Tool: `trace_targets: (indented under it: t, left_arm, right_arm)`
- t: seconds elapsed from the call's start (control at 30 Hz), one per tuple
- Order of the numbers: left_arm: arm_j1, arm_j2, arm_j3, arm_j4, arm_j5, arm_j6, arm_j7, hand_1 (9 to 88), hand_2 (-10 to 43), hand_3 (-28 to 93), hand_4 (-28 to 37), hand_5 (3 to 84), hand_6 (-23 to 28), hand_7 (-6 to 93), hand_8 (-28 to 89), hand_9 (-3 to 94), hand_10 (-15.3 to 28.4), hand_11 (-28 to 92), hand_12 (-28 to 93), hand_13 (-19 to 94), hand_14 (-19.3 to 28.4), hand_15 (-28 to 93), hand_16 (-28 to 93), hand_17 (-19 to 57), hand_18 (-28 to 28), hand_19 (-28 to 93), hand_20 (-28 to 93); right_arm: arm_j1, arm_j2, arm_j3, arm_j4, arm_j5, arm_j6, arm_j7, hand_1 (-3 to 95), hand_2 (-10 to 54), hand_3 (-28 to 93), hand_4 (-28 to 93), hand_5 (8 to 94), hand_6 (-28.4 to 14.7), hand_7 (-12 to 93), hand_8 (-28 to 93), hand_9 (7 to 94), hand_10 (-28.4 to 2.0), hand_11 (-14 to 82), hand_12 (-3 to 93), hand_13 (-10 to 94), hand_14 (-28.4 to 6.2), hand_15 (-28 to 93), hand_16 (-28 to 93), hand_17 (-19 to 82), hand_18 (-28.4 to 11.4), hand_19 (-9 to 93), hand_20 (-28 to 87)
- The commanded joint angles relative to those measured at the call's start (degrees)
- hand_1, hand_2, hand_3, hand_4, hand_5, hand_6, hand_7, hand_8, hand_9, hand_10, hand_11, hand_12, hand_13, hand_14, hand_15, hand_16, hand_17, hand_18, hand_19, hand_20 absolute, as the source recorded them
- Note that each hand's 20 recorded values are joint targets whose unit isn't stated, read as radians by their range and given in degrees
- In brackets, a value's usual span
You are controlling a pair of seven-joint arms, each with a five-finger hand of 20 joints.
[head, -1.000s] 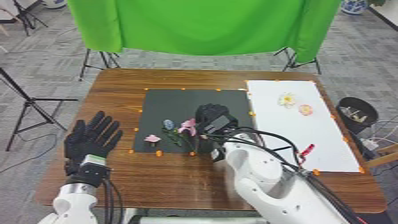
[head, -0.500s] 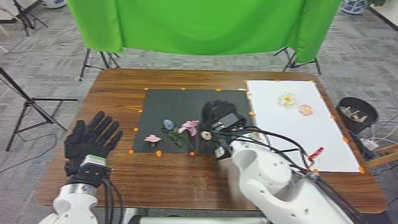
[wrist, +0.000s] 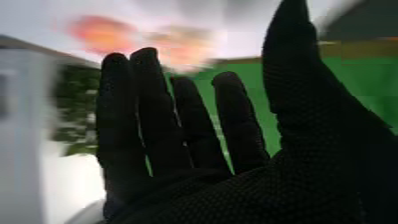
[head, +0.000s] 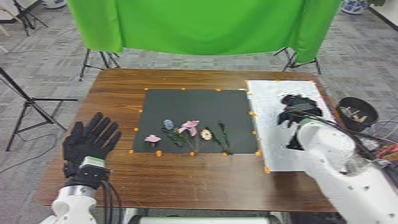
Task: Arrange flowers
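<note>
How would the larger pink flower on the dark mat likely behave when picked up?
The larger pink flower is probably light and fragile, given its thin, spread petals. Lifted by its slender stem, it may sag or twist toward the wider bloom.

L hand (head: 85, 145), fingers spread, R hand (head: 302, 107) w/ fingers straight

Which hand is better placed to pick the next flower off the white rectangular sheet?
Probably the right black-gloved hand: it is open over the white sheet, with a blurred orange-pink flower near its fingers. The left black-gloved hand is to the left of the dark rectangular mat.
</note>
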Motion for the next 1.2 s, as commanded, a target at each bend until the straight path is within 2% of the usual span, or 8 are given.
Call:
trace_targets:
  t: [0.03, 0.17, 0.37, 0.43, 0.5, 0.77, 0.9, 1.2]
  left_arm:
    - [0.8, -0.54, -0.22, -0.08, 0.21, -0.92, -0.69, 26.6, 16.3, 71, -28.3, 40.9, 10.5, 15.1, -9, 33.3, 16.5, 28, 11, 25, 17.2, 43, -8, -7.2, 15.4, 37, 9]
    - [0.9, -0.45, 0.15, -0.42, 0.67, 1.03, -0.38, 26.7, 16.3, 71, -28.3, 41.0, 10.6, 15.0, -9, 33.3, 16.5, 28, 11, 23, 16.7, 43, -8, -7.3, 15.3, 37, 9]
    - [0.8, -0.81, 0.36, -0.51, 0.3, 1.57, -0.3, 26.8, 16.4, 71, -28.3, 41.4, 10.7, 14.8, -10, 33.3, 16.6, 28, 11, 20, 15.9, 43, -8, -7.3, 15.2, 41, 11]
    - [1.2, -1.43, -0.59, -0.34, 1.14, 0.0, -2.35, 26.9, 16.5, 71, -28.3, 41.4, 10.7, 14.8, -9, 33.3, 16.6, 28, 11, 20, 15.7, 43, -8, -7.3, 15.1, 40, 11]
    - [1.1, -1.43, -0.68, -0.16, 0.85, -1.13, -1.97, 26.8, 16.6, 71, -28.3, 41.4, 10.8, 14.9, -9, 33.0, 16.5, 28, 11, 19, 15.8, 43, -8, -7.6, 15.1, 39, 11]
    - [0.9, -1.15, -0.87, -0.25, 0.29, 0.12, -1.12, 26.5, 16.8, 71, -28.3, 41.5, 10.8, 14.9, -9, 33.4, 16.6, 28, 11, 23, 16.9, 44, -7, -7.8, 15.3, 39, 10]
    - [0.7, -1.38, -0.43, -0.07, 0.18, -0.23, -1.42, 26.4, 16.9, 71, -28.3, 41.6, 10.8, 14.9, -9, 33.5, 16.5, 28, 11, 23, 17.1, 44, -8, -7.7, 15.3, 39, 10]
    - [0.7, -1.43, -0.56, 0.07, 0.27, -0.41, -1.64, 26.2, 17.0, 71, -28.3, 41.6, 10.8, 15.0, -9, 33.6, 16.6, 28, 11, 23, 17.1, 44, -8, -7.7, 15.3, 38, 10]
  right_arm:
    - [1.6, 2.3, 2.1, 3.5, 0.8, -0.5, 3.2, 44.7, -9.5, 82, -28, 40.0, -2.7, 15, -13, 38.2, -11.4, 7.1, 11.3, 44, -12.4, 20, 16, 21, -20.1, 62, 27]
    - [2.0, 2.1, 2.0, 5.9, 1.8, -0.1, 3.2, 45.9, -9.5, 83, -28, 40.7, -2.6, 15, -13, 37.6, -11.4, 7.0, 10.7, 43, -12.4, 18, 17, 22, -19.4, 63, 27]
    - [3.1, 2.0, 0.7, 10.3, 4.0, -1.3, 2.2, 47.7, -9.5, 82, -28, 39.9, -2.2, 16, -13, 34.8, -11.7, 7.0, 9.4, 44, -12.0, 19, 18, 25, -19.2, 68, 28]
    - [1.7, 1.7, 1.8, 11.0, 3.3, -3.4, -1.1, 48.6, -7.7, 82, -28, 41.0, -1.6, 17, -13, 36.5, -11.7, 7.8, 9.2, 46, -11.3, 20, 18, 25, -18.8, 69, 27]
    - [0.3, 1.7, 1.8, 11.0, 2.9, -2.3, -1.9, 50.3, -6.1, 81, -28, 45.3, 0.2, 19, -15, 44.1, -10.3, 9.2, 8.8, 51, -10.0, 19, 17, 26, -18.0, 68, 26]
    - [-2.9, 1.9, 1.1, 9.6, 2.5, 4.6, -5.2, 54.8, -7.7, 69, -28, 64.5, 2.7, 22, -6, 73.4, -8.4, 11.2, 19.0, 67, -7.3, 20, 29, 27, -17.5, 67, 31]
    - [-2.9, 1.7, 0.3, 8.9, 2.2, 6.6, -5.9, 56.6, -7.3, 64, -28, 69.7, 2.4, 27, -5, 79.4, -8.6, 10.0, 25.6, 69, -7.0, 21, 30, 28, -17.5, 68, 32]
    - [-1.7, 0.2, -0.1, 8.5, 4.4, 0.0, -3.0, 27.8, -9.5, 74, -28, 69.9, 0.0, 21, -14, 76.4, -12.8, 19.6, 18.1, 65, -10.7, 27, 24, 26, -20.2, 70, 35]
